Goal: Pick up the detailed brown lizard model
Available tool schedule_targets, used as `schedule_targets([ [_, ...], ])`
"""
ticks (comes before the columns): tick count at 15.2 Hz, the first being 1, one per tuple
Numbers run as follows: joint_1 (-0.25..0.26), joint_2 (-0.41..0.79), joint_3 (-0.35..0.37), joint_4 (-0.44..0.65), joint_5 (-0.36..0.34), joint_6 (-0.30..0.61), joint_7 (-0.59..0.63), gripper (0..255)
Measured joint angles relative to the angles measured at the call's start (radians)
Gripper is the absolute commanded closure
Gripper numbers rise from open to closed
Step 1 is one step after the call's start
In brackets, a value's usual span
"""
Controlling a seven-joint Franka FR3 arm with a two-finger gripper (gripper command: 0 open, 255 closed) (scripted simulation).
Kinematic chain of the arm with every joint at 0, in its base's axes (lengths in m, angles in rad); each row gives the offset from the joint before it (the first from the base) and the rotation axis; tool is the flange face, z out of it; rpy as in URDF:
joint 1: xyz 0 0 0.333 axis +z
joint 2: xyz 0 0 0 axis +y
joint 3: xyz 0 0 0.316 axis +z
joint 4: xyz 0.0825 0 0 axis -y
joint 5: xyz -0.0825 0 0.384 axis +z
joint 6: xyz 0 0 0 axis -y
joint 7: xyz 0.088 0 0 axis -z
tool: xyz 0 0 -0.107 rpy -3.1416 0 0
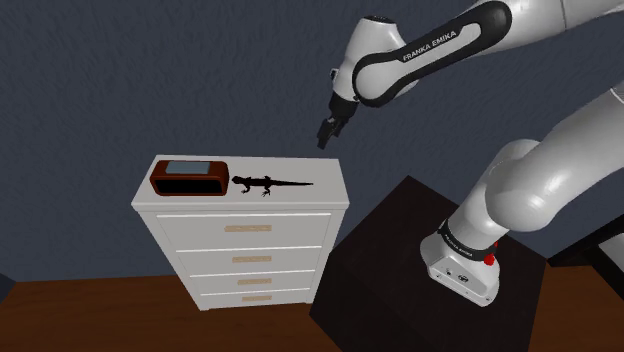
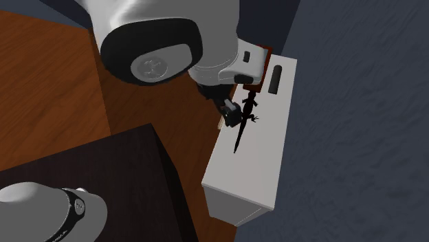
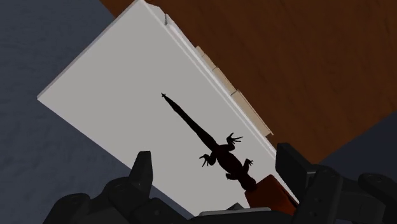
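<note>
The lizard model (image 1: pixel 268 183) looks almost black and lies flat on top of the white dresser (image 1: pixel 240 235), head toward a red-brown box (image 1: pixel 188 178) and tail toward the shoulder view's right. My gripper (image 1: pixel 327 132) hangs in the air above the dresser, clear of the lizard. In the wrist view the lizard (image 3: pixel 213 143) lies on the dresser top (image 3: pixel 114 102) between my two spread fingers (image 3: pixel 143 168), well below them; the gripper (image 3: pixel 215 154) is open and empty. From the second exterior view the gripper (image 2: pixel 230 113) hovers beside the lizard (image 2: pixel 244 122).
The red-brown box (image 3: pixel 270 194) sits right by the lizard's head. The dresser (image 2: pixel 251 172) backs onto a dark blue-grey wall (image 1: pixel 120 80). A dark wooden floor (image 1: pixel 90 315) lies in front, and my dark stand (image 1: pixel 390 260) is to the dresser's right.
</note>
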State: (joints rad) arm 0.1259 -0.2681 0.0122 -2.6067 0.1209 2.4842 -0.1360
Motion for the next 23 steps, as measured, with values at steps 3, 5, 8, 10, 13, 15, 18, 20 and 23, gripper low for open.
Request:
schedule_targets([
  [3,0.019,0.122,0.005,0.032,0.030,0.112,-0.022,0],
  [5,0.032,0.205,0.009,0.051,0.057,0.190,-0.043,0],
  [8,0.044,0.325,0.018,0.094,0.105,0.286,-0.088,0],
  [10,0.047,0.409,0.031,0.139,0.136,0.341,-0.116,0],
  [13,0.044,0.544,0.062,0.209,0.177,0.427,-0.153,0],
  [15,0.040,0.625,0.080,0.265,0.191,0.467,-0.170,0],
  [18,0.032,0.745,0.107,0.350,0.202,0.524,-0.192,0],
  [20,0.035,0.821,0.114,0.419,0.199,0.547,-0.197,0],
  [23,0.029,0.895,0.126,0.470,0.198,0.578,-0.208,0],
])
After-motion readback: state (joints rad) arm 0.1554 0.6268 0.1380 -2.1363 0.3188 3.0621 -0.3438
